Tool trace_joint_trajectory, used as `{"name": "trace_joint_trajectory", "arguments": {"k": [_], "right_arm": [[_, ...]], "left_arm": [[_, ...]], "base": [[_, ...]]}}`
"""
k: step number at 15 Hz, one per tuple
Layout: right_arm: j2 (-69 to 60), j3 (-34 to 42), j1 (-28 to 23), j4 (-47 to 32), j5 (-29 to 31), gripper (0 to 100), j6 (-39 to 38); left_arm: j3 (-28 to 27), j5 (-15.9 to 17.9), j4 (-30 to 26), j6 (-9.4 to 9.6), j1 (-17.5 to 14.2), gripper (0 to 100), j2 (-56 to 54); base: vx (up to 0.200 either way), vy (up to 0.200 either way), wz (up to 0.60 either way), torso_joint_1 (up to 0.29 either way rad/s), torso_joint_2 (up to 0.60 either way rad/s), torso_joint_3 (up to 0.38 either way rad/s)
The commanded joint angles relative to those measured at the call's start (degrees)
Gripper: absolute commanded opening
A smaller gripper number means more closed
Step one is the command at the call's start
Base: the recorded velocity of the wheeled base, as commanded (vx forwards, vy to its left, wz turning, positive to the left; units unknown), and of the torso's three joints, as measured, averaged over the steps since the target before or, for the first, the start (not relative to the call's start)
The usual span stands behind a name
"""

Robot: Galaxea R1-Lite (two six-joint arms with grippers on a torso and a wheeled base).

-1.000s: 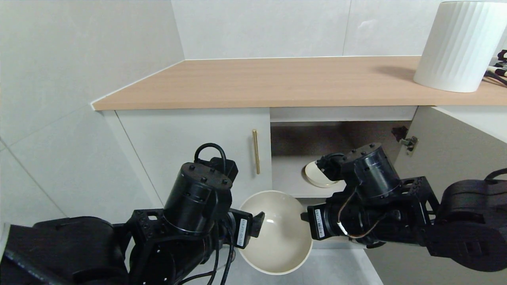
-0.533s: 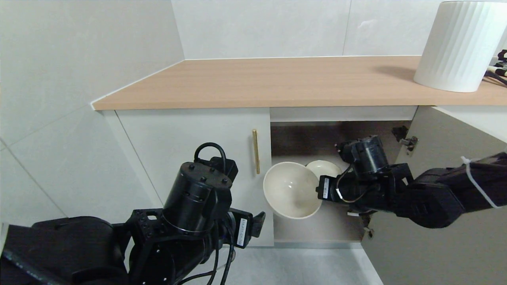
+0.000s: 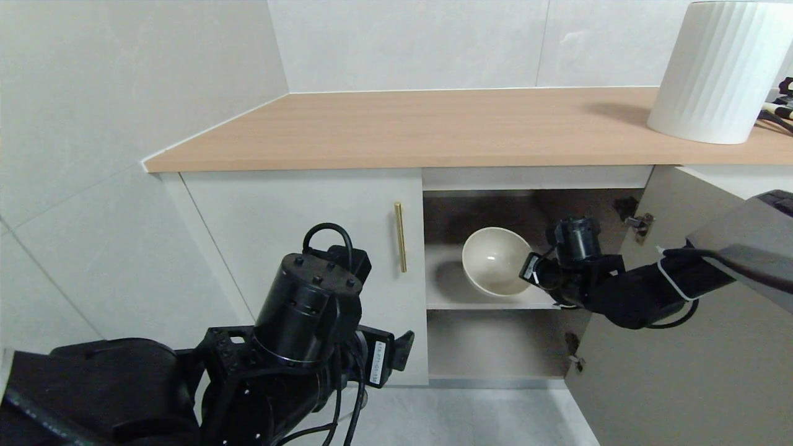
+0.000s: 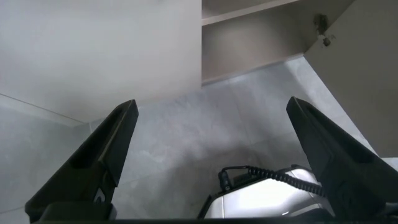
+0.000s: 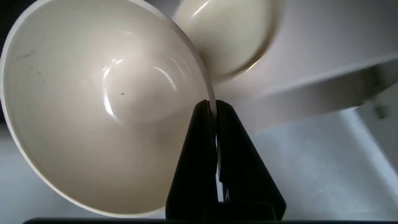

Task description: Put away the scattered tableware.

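Left gripper (image 4: 211, 112) low by the robot, fingers (image 4: 106, 149) spread wide with nothing between them, over grey tiled floor (image 4: 205, 143). Beyond it is the base cabinet: closed door (image 3: 297, 217) on the left with a brass handle (image 3: 400, 237), open door (image 3: 681, 347) swung out on the right. Right gripper (image 3: 530, 272) is inside the opening, fingers (image 5: 214, 124) clamped on the rim of a cream bowl (image 3: 492, 267). The bowl is tilted, mouth facing out, above the upper shelf (image 3: 452, 294); contact with the shelf unclear. Just behind it sits what looks like a second bowl (image 5: 230, 37) on the same shelf. Wooden table (image 3: 433, 127) tops the cabinet; white ribbed container (image 3: 718, 68) stands at its far right. Pale tiled wall (image 3: 403, 43) behind.
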State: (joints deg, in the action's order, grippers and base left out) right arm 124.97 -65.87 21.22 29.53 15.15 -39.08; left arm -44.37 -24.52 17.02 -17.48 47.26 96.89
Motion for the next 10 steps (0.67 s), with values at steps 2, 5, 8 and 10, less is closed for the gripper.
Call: {"name": "trace_joint_trajectory", "arguments": {"k": [2,5,8,10], "right_arm": [[3.35,-1.9,-1.71,0.01,0.23,0,-0.38],[6.34,-6.03,-4.17,0.09,1.9,0,-0.73],[8.89,-9.46,-4.88,0.01,3.66,0,-1.7],[10.47,-10.86,-5.05,0.01,3.74,0,-1.7]], "left_arm": [[-0.01,-0.01,0.03,-0.01,0.02,100,-0.04],[-0.01,-0.01,0.03,-0.1,0.02,100,0.05],[-0.1,-0.01,0.03,-0.1,-0.07,100,0.14],[-0.1,-0.01,0.03,-0.1,-0.15,100,0.14]], "base": [[0.0,0.0,0.0,0.0,0.0,0.0],[0.0,0.0,0.0,0.0,0.0,0.0],[0.0,0.0,0.0,0.0,0.0,0.0],[0.0,0.0,0.0,0.0,0.0,0.0]]}}
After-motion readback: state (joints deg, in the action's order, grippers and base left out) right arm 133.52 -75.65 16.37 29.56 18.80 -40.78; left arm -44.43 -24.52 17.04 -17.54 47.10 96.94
